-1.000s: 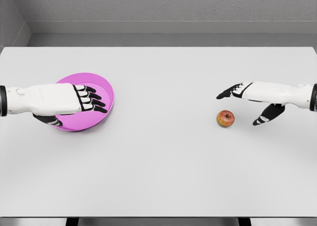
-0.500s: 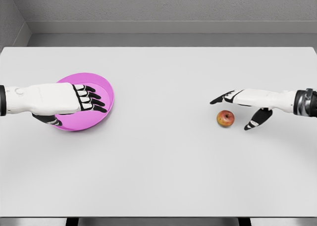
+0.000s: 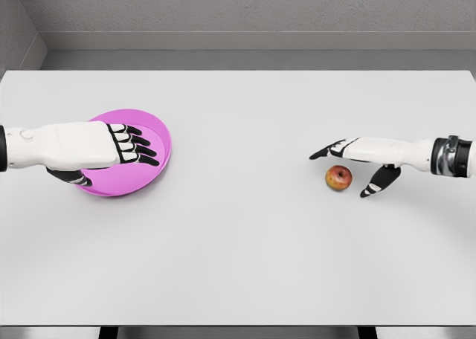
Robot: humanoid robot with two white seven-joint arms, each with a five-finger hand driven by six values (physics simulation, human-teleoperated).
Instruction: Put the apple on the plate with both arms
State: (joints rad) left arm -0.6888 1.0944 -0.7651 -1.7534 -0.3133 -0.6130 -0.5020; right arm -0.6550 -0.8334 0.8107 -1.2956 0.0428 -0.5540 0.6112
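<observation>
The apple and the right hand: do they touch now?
Apart. In the head view, bare table shows between the apple and the open right hand, whose fingers and thumb only flank it.

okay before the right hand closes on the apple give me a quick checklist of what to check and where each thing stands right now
1. Right hand open, ready to grasp: ok. Its fingers are spread and hold nothing.
2. Apple between thumb and fingers: ok. The fingers reach above it, the thumb sits to its right.
3. Contact with the apple: cannot tell. The hand looks apart from it, but this single view does not show height.
4. Apple resting on the table, not held: ok.
5. Plate free to receive the apple: not ok. The left hand lies over it, covering much of it.
6. Path from apple to plate: ok. Nothing else shows on the table between them.
</observation>
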